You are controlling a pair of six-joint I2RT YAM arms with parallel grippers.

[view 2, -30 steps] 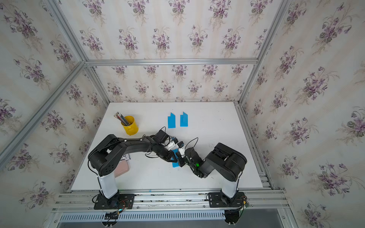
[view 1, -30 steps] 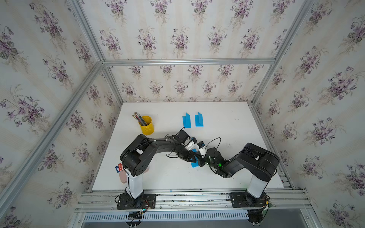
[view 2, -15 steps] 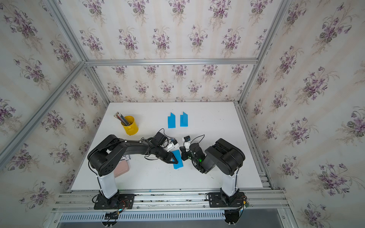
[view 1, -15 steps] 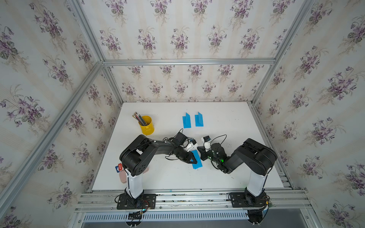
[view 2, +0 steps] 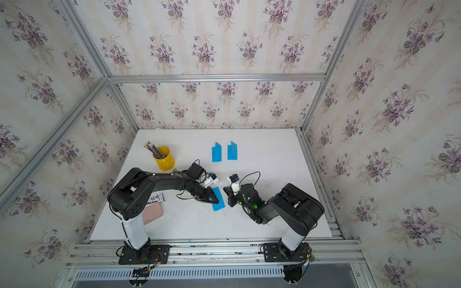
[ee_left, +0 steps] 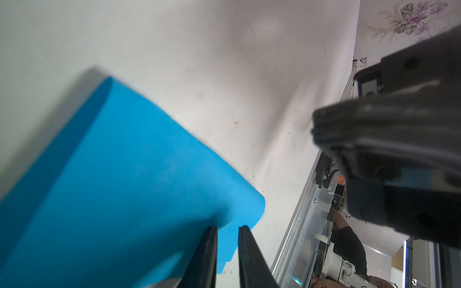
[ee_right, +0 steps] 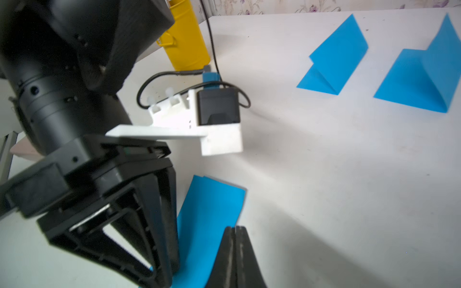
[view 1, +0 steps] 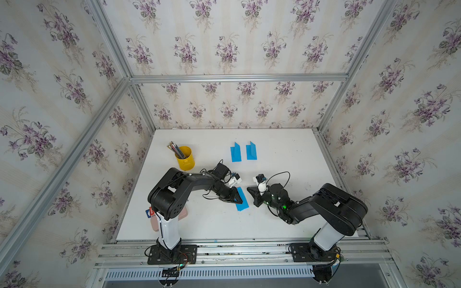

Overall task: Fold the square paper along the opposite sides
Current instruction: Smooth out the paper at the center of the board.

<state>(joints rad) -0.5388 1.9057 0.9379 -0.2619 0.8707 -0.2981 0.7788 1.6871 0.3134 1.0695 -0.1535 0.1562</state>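
The square paper, lying folded near the middle of the table, should get its crease pressed flat by the narrowly parted left gripper, with the closed right gripper just beside.

Bright, even light, soft shadows on the table; wrist views blurred up close

closed right hand, blue paper, yellow cup
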